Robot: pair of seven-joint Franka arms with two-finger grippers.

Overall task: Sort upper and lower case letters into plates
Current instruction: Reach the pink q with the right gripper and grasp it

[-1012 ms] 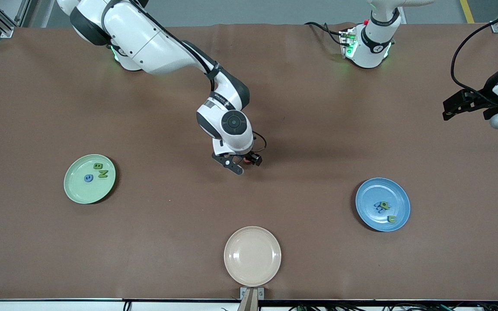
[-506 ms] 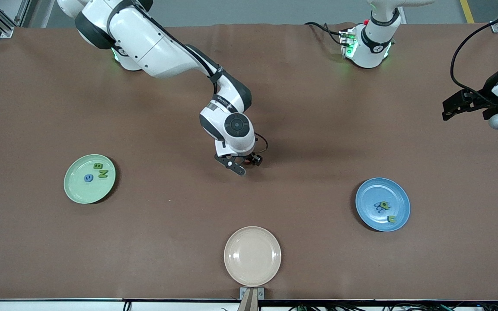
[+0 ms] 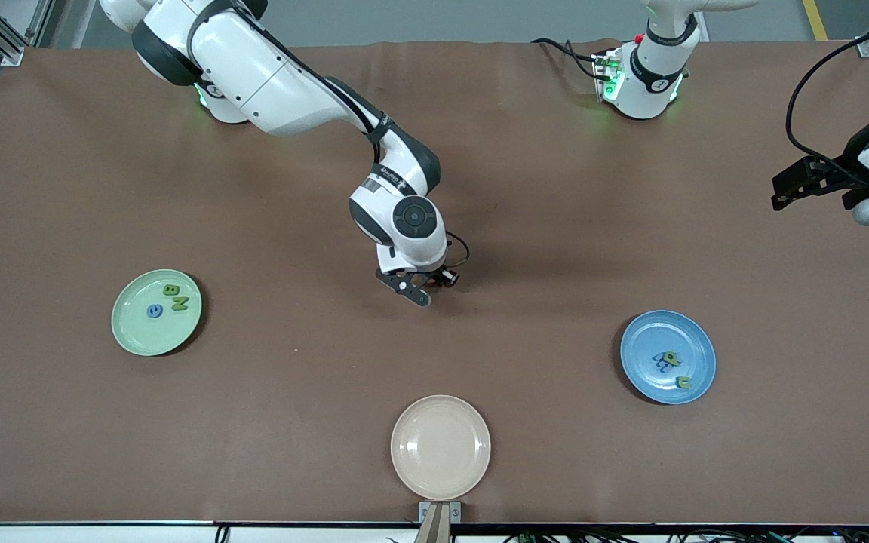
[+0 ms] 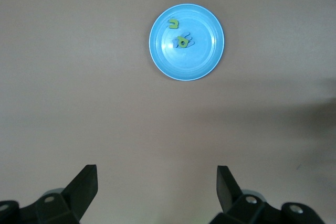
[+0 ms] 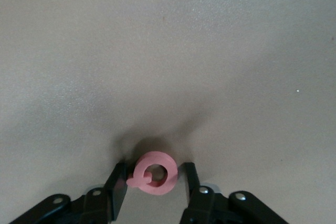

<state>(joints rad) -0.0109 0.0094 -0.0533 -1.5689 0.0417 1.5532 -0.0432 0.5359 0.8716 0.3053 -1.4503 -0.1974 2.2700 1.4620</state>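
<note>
Now the right gripper [image 5: 153, 182], mid-table, pinches a pink letter [image 5: 154, 172]; next, lift toward the green plate [image 3: 156, 311] at nine o'clock. The left gripper [image 4: 156, 187] waits, spread wide, high above the table.

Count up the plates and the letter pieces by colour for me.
Plates: 3, pale green plate, blue plate, beige plate
Green letters: 4
Blue letters: 2
Pink letter: 1, between the right gripper fingers
Total: 10

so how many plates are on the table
3: a pale green plate toward the right arm's end, a blue plate toward the left arm's end, and a beige plate nearest the front camera.
</note>
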